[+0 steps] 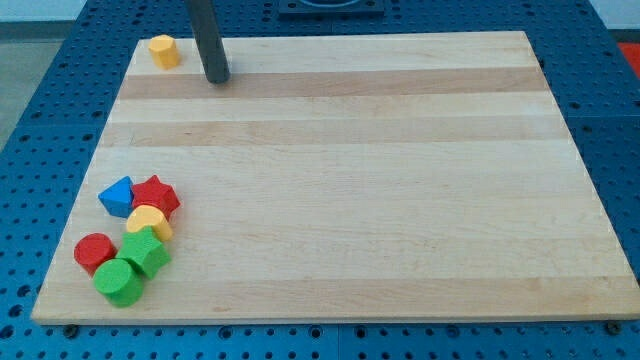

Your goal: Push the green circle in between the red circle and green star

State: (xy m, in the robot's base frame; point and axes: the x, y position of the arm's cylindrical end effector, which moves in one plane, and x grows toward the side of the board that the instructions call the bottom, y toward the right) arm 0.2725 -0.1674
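The green circle (119, 282) lies at the view's bottom left, touching the red circle (95, 252) above-left of it and the green star (146, 252) above-right of it. The red circle and green star sit side by side with a small gap. My tip (217, 78) is at the view's top, far from this cluster, just right of the yellow hexagon (164, 50).
A yellow semicircle-like block (149, 220), a red star (155, 195) and a blue triangle-like block (117, 196) are stacked closely above the green star. The wooden board (350, 180) rests on a blue perforated table; the cluster is near the board's left and bottom edges.
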